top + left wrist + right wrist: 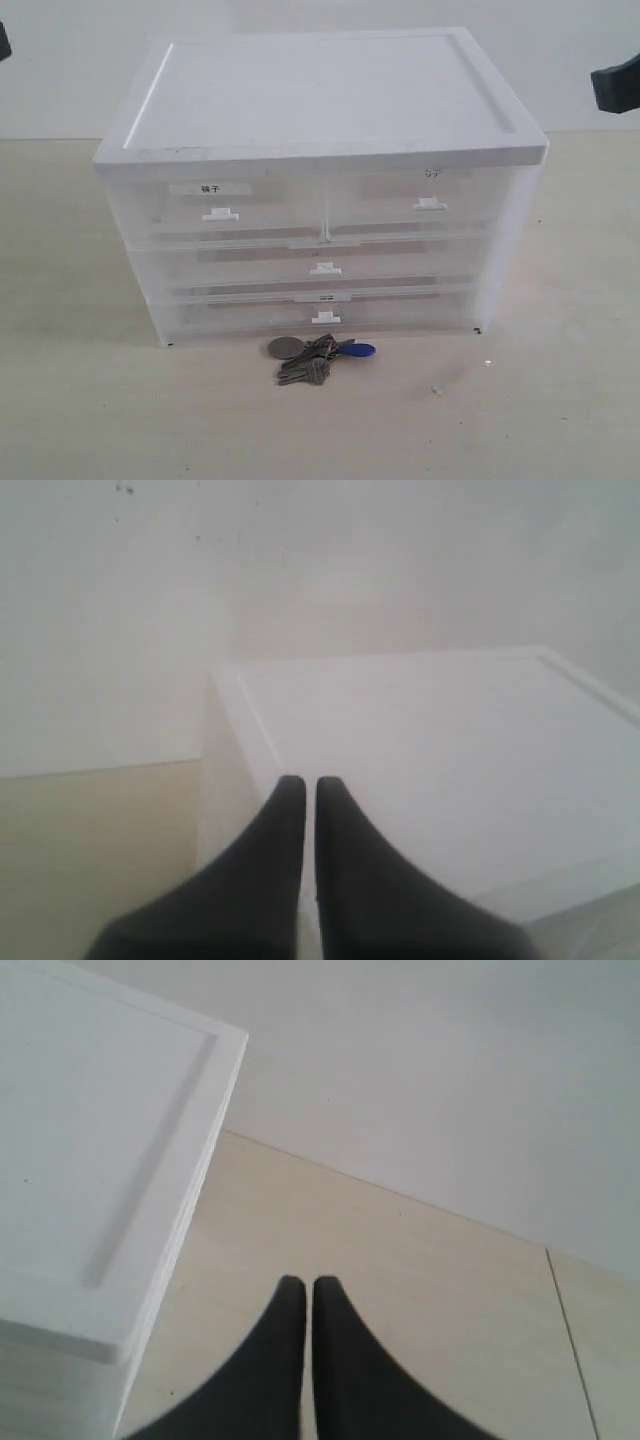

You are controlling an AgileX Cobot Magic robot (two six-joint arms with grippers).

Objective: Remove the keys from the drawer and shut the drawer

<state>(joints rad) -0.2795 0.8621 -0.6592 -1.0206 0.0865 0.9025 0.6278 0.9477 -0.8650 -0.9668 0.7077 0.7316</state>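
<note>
Up off to the left of the drawer unit, the left claw hangs pinched shut, holding nothing. At centre, the keys lie on the table just before the drawers, all seemingly pushed in. The right claw is likewise shut and empty. Both steps look finished; only retreat remains.

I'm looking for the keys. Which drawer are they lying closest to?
The bottom drawer. The keys lie on the table just in front of its handle; the others sit higher up.
</note>
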